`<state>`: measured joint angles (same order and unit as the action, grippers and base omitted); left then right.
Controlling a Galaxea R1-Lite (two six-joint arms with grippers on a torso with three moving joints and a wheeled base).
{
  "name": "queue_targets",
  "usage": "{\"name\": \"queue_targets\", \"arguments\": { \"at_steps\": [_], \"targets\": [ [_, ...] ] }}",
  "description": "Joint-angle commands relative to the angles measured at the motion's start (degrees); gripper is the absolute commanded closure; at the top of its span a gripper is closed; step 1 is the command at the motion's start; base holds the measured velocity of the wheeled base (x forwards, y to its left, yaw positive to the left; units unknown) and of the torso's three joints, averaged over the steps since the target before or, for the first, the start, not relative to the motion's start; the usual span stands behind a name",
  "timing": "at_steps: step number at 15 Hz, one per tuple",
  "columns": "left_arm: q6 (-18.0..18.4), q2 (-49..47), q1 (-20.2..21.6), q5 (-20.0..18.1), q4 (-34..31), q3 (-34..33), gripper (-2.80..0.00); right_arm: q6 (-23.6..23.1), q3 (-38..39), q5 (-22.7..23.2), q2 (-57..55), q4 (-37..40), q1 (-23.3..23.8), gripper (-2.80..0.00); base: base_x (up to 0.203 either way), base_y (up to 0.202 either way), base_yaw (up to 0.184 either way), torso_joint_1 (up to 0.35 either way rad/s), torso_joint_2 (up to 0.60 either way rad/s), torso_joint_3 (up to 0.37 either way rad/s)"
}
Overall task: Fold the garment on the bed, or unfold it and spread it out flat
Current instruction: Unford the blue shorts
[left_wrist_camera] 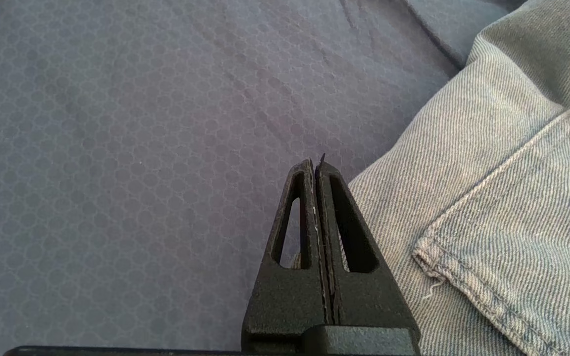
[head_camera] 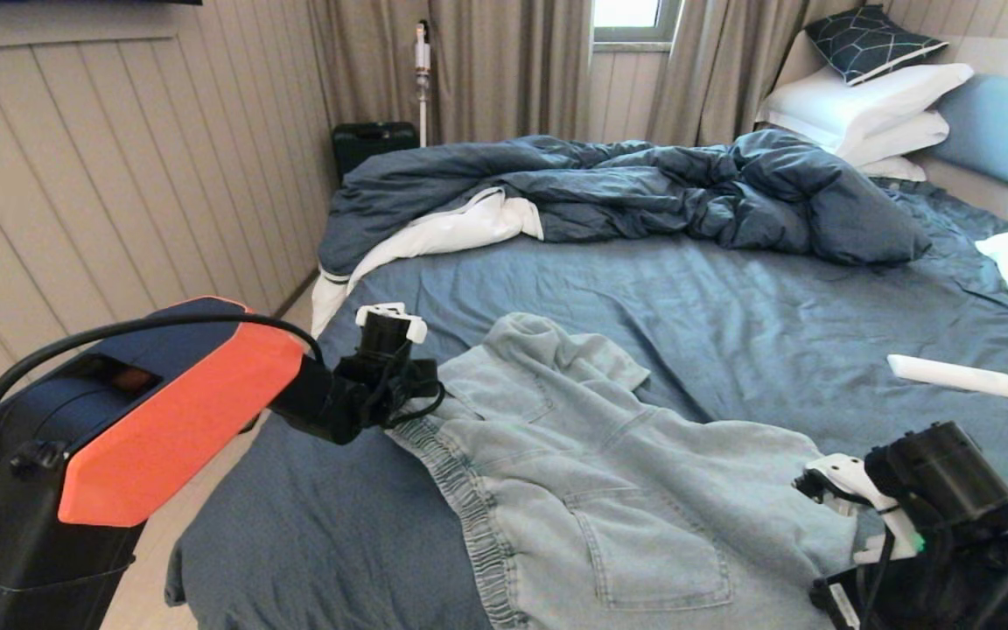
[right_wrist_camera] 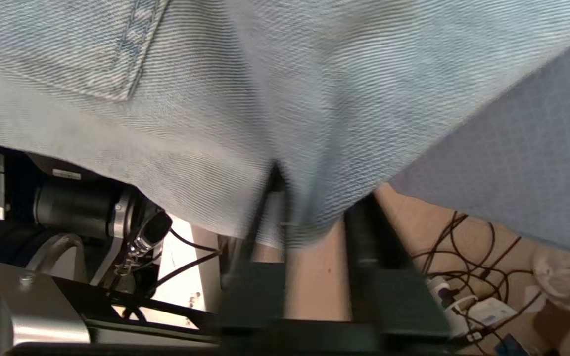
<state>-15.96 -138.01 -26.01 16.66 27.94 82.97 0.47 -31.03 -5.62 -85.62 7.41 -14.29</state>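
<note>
Garment (head_camera: 591,472): pale blue washed denim. Bed (head_camera: 731,306) sheet: slate blue, faint honeycomb pattern. Duvet (head_camera: 644,188): dark blue, white lining.

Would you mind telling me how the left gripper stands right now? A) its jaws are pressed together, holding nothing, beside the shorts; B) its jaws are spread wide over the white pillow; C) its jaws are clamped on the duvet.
A: the left wrist view shows the left gripper with jaws pressed together and nothing between them, over the sheet beside the denim shorts.

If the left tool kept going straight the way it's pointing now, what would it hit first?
Probably the bare slate-blue bed sheet. The shut left tool points at it, just beside the edge of the pale blue denim shorts; depth is hard to judge.
</note>
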Motion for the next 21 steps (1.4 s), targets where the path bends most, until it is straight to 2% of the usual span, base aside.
{"name": "queue_targets", "arguments": {
  "at_steps": [1, 5, 9, 13, 18, 19, 21],
  "targets": [
    [0.0, 0.0, 0.0, 0.1, 0.2, -0.1, 0.00, -0.2, -0.5, 0.0, -1.3, -0.3, 0.0, -2.80, 0.000, 0.000, 0.000, 0.000, 0.00, 0.000],
    [0.0, 0.1, 0.0, 0.1, 0.1, 0.1, 0.00, -1.0, -2.8, 0.4, 1.1, -0.4, 1.4, -2.80, 0.000, 0.000, 0.000, 0.000, 0.00, 0.000],
    [0.0, 0.7, 0.1, 0.1, 0.0, 0.3, 0.00, -0.8, -8.4, 4.0, 5.2, -0.4, 2.1, -2.80, 0.000, 0.000, 0.000, 0.000, 0.00, 0.000],
    [0.0, 0.8, 0.0, 0.1, 0.1, 0.1, 0.00, -0.1, -16.1, 3.6, -6.1, -1.1, 2.2, -2.80, 0.000, 0.000, 0.000, 0.000, 0.00, 0.000],
    [0.0, 0.7, 0.0, 0.1, 0.1, -0.4, 0.00, 1.4, -29.2, 0.0, -23.9, -3.2, 1.8, -2.80, 0.000, 0.000, 0.000, 0.000, 0.00, 0.000],
    [0.0, 0.7, 0.0, 0.1, 0.1, -0.4, 0.00, 1.5, -31.4, -0.9, -25.4, -3.3, 1.6, 0.00, 0.000, 0.000, 0.000, 0.000, 0.00, 0.000],
    [0.0, 0.7, 0.0, 0.1, 0.0, -0.2, 0.00, 1.1, -33.1, -1.5, -26.5, -3.4, 1.6, 0.00, 0.000, 0.000, 0.000, 0.000, 0.00, 0.000]
  ]
}}
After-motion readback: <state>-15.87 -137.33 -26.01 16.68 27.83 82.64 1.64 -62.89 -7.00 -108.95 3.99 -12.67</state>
